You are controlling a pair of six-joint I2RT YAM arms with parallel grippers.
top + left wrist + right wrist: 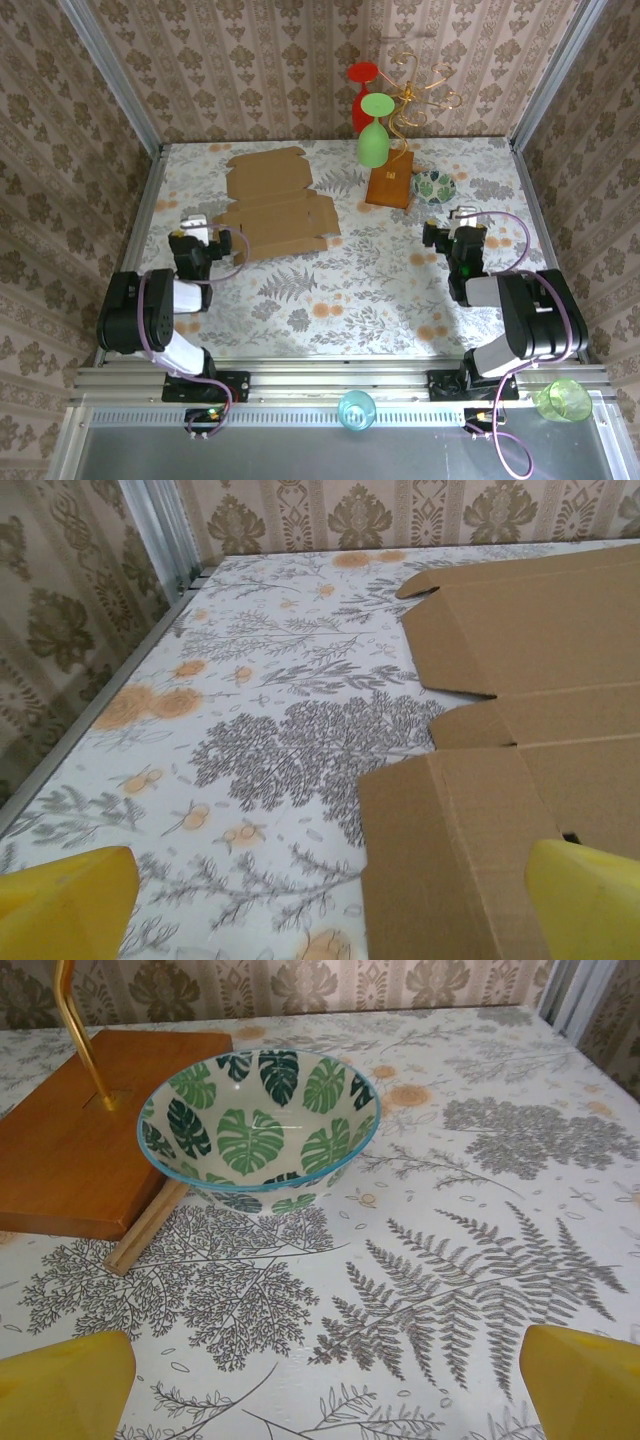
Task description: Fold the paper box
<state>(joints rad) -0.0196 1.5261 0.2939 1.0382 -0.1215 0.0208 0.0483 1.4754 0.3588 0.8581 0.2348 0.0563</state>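
Watching the feeds from my console, I see the paper box [277,205], a plain light-brown corrugated cardboard sheet with die-cut flaps and tabs. It lies flat and unfolded in the rear-left part of the floral-printed worktop [330,290], short of the back edge. The left end effector [203,238] sits near the worktop's left edge, just beside the sheet's near-left corner. Its yellow fingers [60,905] are spread wide apart and hold nothing. In the left wrist view that corner of the cardboard [460,850] reaches in between them.

On the right side, the right end effector [462,235] also has its fingers apart and empty. It faces a small white ceramic bowl with green leaf print and a blue rim [260,1130]. The bowl stands beside the orange-brown wooden block base [70,1140] of a gold wire stand [415,95], towards the back edge. A green wine glass [373,140] and a red one [362,100] hang from the stand.
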